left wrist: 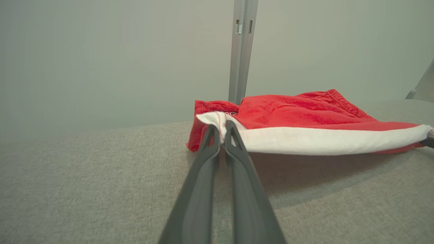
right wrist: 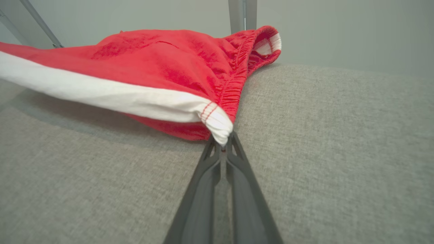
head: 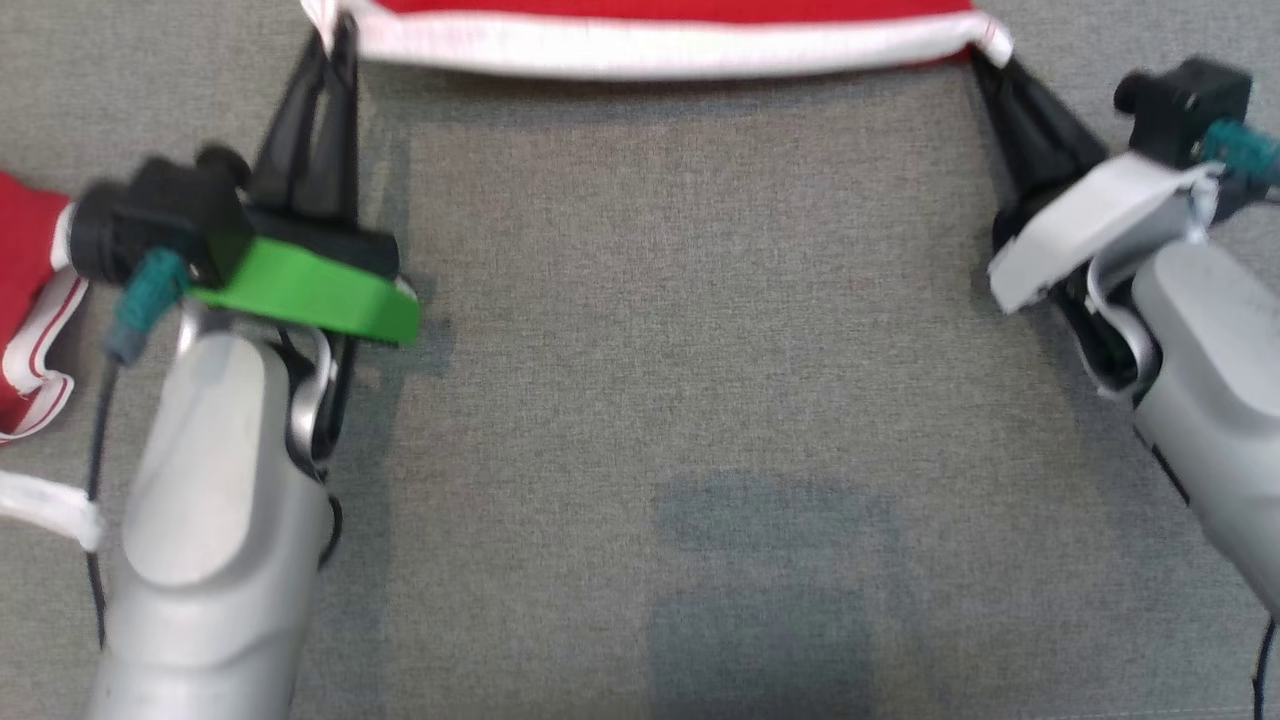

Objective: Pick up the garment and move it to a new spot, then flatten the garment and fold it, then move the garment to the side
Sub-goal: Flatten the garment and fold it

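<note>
Garment, red with a white band along its near edge, is stretching across the far side of the grey cloth surface, with that edge hanging just above it. The left gripper is pinching the band's left corner between closed fingers. The right gripper is likewise pinching the right corner. Both are reaching in from the near side.

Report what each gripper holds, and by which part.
Both hold the red garment by its white band: the left gripper pinches one end, the right gripper the other.
</note>
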